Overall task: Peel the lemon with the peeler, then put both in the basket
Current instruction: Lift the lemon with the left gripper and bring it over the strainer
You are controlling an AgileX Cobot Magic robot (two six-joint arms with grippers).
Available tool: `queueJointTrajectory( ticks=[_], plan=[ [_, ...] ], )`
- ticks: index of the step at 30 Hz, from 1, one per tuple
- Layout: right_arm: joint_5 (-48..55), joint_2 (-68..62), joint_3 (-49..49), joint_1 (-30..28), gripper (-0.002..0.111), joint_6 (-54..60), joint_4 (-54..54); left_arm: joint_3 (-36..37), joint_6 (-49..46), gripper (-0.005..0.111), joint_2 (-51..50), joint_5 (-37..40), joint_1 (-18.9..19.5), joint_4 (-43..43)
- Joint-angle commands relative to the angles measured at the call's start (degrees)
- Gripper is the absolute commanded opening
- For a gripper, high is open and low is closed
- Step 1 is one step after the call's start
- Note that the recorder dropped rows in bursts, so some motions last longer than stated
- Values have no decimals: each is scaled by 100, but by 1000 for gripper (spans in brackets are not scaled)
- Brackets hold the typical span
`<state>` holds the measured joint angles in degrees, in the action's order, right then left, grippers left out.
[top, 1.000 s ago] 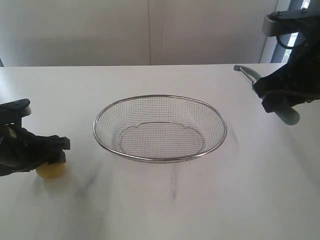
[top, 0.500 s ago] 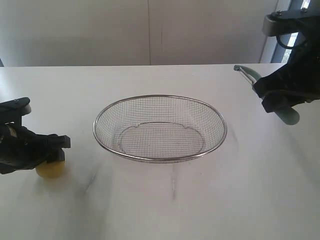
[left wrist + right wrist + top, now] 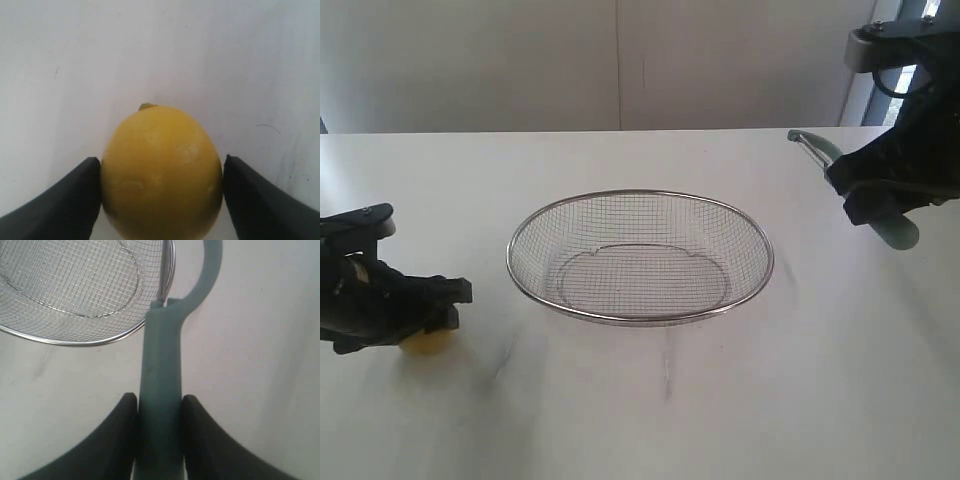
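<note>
Exterior view: lemon unpeeled, I judge; basket (image 3: 640, 321) empty.
Left tool (image 3: 161, 165) is closing around the lemon (image 3: 160, 150) on the counter (image 3: 720, 420), near left; right tool (image 3: 159, 407) clamps the peeler (image 3: 161, 355), far right.

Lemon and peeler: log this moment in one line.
left gripper: closing on lemon | right gripper: shut on peeler | basket: empty | peeling: not started

Yellow lemon (image 3: 161, 175); pale teal peeler (image 3: 161, 350) handle; silver wire-grid basket (image 3: 550, 250); black left gripper (image 3: 161, 165) and right gripper (image 3: 159, 401); white table (image 3: 800, 380), faint grey streaks.
</note>
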<state>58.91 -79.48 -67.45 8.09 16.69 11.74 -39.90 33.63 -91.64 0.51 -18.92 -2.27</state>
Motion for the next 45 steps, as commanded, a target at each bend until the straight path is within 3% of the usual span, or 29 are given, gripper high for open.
queueJointTrajectory(
  ticks=[1, 11, 19, 29, 38, 45],
  plan=[
    [-82, 52, 19, -13, 3, 0, 40, -17, 40, 71, 5, -51, -64, 55],
    [-80, 52, 19, -13, 3, -104, 40, -17, 40, 70, -208, 6, -63, 55],
    [-80, 52, 19, -13, 3, -104, 40, -38, -1, 44, -169, -2, -63, 55],
    [-80, 52, 19, -13, 3, -104, 40, -369, -58, 38, 774, 412, -63, 55],
    [-80, 52, 19, -13, 3, -104, 40, -369, -238, 2, 2011, 724, -63, 55],
    [-80, 52, 19, -13, 3, -104, 40, -369, -645, 0, 2792, 1194, -215, 55]
  ],
)
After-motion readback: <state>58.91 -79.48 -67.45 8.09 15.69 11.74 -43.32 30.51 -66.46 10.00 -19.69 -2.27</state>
